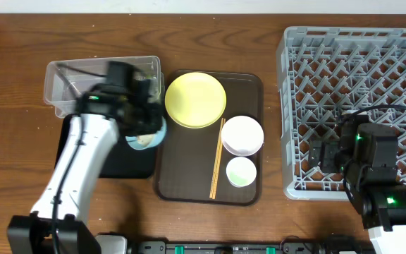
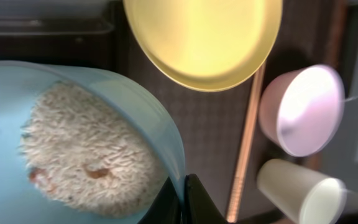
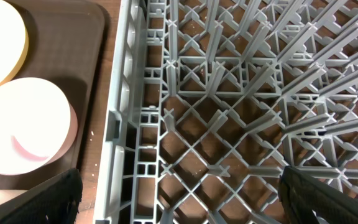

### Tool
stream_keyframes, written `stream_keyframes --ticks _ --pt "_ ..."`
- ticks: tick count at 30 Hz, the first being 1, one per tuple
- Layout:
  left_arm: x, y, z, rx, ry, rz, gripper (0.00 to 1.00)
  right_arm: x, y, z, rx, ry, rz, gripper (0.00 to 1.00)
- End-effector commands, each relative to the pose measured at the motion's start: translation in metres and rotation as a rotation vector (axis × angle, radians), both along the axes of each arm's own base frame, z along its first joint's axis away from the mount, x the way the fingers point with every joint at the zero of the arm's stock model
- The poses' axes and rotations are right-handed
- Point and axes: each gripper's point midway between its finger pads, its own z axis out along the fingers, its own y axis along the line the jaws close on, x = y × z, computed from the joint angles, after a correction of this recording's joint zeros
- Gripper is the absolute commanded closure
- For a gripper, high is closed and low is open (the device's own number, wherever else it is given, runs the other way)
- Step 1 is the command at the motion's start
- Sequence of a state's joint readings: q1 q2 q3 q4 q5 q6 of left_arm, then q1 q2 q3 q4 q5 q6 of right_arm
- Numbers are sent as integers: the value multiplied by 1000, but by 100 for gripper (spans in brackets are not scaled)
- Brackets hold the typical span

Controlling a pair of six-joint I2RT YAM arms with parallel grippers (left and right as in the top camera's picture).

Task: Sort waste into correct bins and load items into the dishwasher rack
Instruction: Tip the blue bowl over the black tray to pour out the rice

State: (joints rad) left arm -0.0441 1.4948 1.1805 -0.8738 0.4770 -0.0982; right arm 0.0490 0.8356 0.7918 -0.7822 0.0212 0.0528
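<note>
**Left arm grips rice bowl beside brown tray; right arm idle over rack**

Overhead: the left gripper [image 1: 145, 118] covers most of the light blue bowl [image 1: 155, 138], which sits just off the left edge of the brown serving tray [image 1: 189, 185]. The black tray [image 1: 129, 166] lies left of the brown tray and is largely hidden under the arm. The clear tub [image 1: 83, 81] lies up-left of the brown tray, its inside blurred. On the brown tray are 1 yellow plate [image 1: 195, 99], 1 white bowl [image 1: 242, 135], 1 small cup [image 1: 241, 171] and the chopsticks [image 1: 217, 159], which read as a single line. 1 dishwasher rack [image 1: 358, 77] stands right of the brown tray, with the right gripper [image 1: 326, 154] over its near-left part.

Left wrist: the fingers [image 2: 197, 198] are pinched tight on the blue bowl's rim. 1 heap of rice scraps [image 2: 86, 149] lies inside the bowl. The plate, white bowl and cup are blurred, and the plate is cut off.

Right wrist: only the tips of the two right fingers [image 3: 42, 199] show, spread wide at the bottom corners and holding nothing. Rack pegs fill the frame. The brown tray's right edge shows at left, and the plate and white bowl are cropped.
</note>
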Motion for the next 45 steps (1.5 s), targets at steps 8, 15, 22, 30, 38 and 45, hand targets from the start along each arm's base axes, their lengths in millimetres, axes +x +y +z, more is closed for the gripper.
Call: stream_keyframes --ticks 8,15,22,30,38,45 --pt "2 29 27 -611 -89 35 94 2 -2 11 13 -28 -17 1" --pt "0 67 17 -786 -95 196 94 2 -2 11 13 -28 -17 1" --pt "8 90 36 -1018 -153 289 94 2 -2 11 13 -28 -17 1" --pt "9 95 39 -1083 -123 334 94 2 -2 10 13 -24 -17 1" --pt "9 96 39 -1146 8 426 94 2 -2 10 13 -23 -17 1" --pt "9 99 39 -1173 61 475 94 1 -2 10 13 -21 -17 1"
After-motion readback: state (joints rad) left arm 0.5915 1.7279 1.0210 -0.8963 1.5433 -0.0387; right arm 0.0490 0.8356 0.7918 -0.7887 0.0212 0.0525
